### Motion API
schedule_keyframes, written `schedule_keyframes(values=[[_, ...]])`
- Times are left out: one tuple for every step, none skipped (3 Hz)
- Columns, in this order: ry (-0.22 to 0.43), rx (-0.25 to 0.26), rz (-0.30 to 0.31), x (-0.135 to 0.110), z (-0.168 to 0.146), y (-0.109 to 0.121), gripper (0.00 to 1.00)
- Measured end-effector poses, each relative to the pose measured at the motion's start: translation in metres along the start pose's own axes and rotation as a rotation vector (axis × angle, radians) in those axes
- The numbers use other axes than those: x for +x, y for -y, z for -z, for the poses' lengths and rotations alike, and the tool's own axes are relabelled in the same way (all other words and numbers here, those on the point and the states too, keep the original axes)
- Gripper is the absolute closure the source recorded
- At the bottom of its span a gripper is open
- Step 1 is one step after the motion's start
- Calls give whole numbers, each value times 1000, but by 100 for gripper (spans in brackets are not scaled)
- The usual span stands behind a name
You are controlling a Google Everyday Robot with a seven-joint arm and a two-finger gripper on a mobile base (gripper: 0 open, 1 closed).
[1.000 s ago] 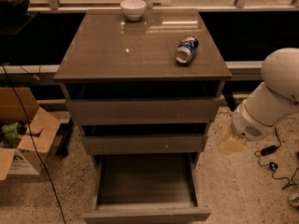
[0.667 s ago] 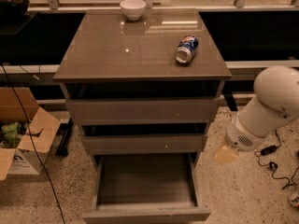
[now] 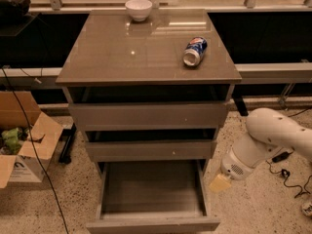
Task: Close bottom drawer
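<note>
- Since a second ago the white arm (image 3: pixel 265 140) has swung lower and further left, carrying the hand (image 3: pixel 220 183) from beside the middle drawer (image 3: pixel 151 150) down to the level of the bottom drawer (image 3: pixel 152 191).
- The hand, a pale yellowish tip at the end of the arm, now hangs just beside the right wall of the bottom drawer, above the speckled floor (image 3: pixel 253 208); whether it touches the drawer cannot be told.
- Whether the hand is released or clenched cannot be told; it grasps nothing that can be seen.
- The bottom drawer stands pulled far out of the taupe cabinet (image 3: pixel 73 106), its grey box open to view and its flat front at the lower edge of the view.
- The middle drawer and the top drawer (image 3: pixel 148 115) sit slightly forward, with dark gaps above them.
- On the glossy counter (image 3: pixel 122 57) a white bowl (image 3: pixel 139 9) stands at the back, and a can (image 3: pixel 195 51) lies on its side near the right edge, well apart from the bowl.
- An open cardboard box (image 3: pixel 22 145) rests on the floor to the left of the cabinet.
</note>
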State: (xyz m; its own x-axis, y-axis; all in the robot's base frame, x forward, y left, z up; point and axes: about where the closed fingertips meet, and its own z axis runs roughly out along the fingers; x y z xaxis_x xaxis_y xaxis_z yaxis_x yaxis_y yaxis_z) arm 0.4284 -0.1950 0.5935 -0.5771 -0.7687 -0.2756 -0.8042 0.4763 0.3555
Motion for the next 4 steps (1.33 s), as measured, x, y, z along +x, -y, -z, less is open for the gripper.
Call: schedule_keyframes(values=[[13, -38, -47, 20, -52, 25, 100], [-24, -57, -92, 40, -101, 54, 100], [-34, -74, -102, 47, -114, 56, 100], [-44, -73, -134, 49, -128, 61, 100]])
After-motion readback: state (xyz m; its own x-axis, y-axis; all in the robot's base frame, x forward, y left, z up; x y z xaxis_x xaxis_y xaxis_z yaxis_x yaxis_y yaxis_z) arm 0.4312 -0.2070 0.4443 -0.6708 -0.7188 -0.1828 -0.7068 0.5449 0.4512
